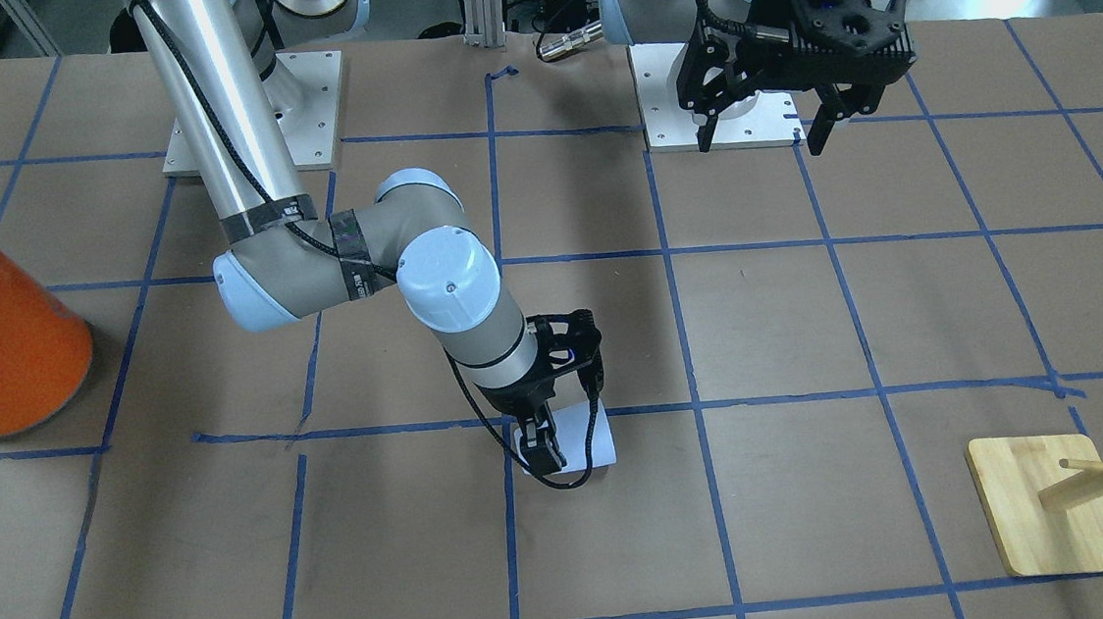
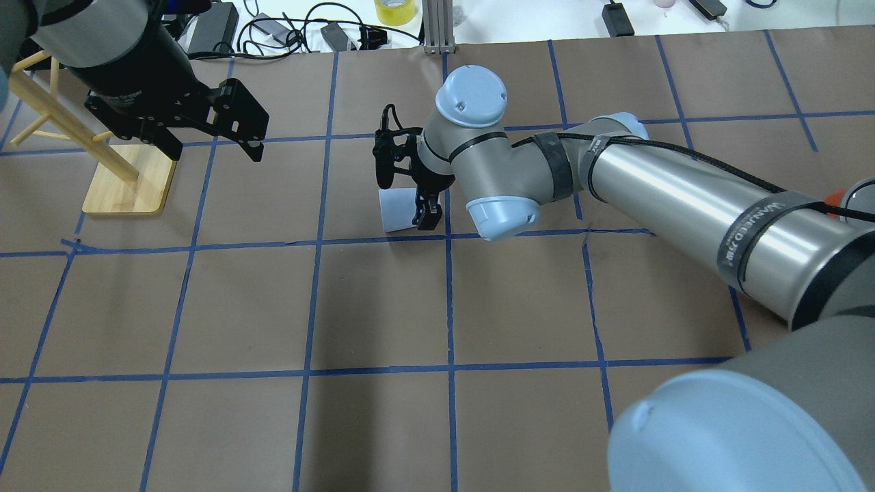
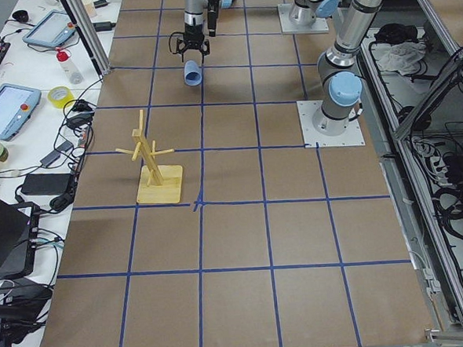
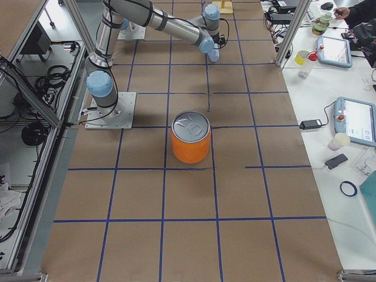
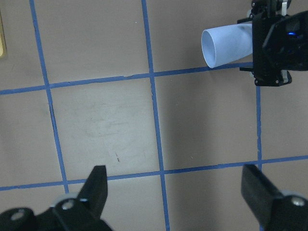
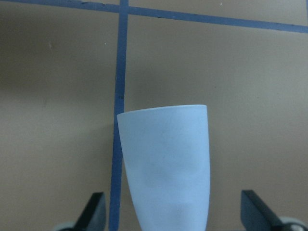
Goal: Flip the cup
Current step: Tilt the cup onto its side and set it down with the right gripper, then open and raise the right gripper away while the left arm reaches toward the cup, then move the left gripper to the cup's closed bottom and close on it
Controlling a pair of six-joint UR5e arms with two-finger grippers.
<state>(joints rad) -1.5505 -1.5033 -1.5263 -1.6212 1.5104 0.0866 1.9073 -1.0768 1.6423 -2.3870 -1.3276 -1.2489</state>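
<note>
The table (image 1: 768,312) is covered in brown paper marked into squares by a grid of blue tape (image 1: 665,251). Beyond its far edge are benches with cables, a roll of yellow tape (image 2: 394,10) and touch-screen pendants (image 3: 6,109). The right gripper (image 1: 568,424) is low over the paper with its jaws spread wide. The cup (image 6: 166,168) lies on its side below them, its narrow base toward the palm and its open mouth pointing away. In the right wrist view there is a gap on each side of the cup, and neither finger (image 6: 94,211) touches it. A blue tape line runs under the cup's side, and a crossing line lies just past its mouth. The left gripper (image 1: 762,140) hangs above the table near its own base plate, well apart from the cup. Its jaws are apart and hold nothing, and plain paper squares lie under them. A wooden peg stand (image 2: 126,184) sits outward of the left jaws, near the table's left end and far edge. An orange can with a silver top (image 4: 191,138) stands well outward of the right jaws, toward the right end. A dark band on the right arm's silver tube (image 2: 752,225) carries pale lettering that is too small to read.
</note>
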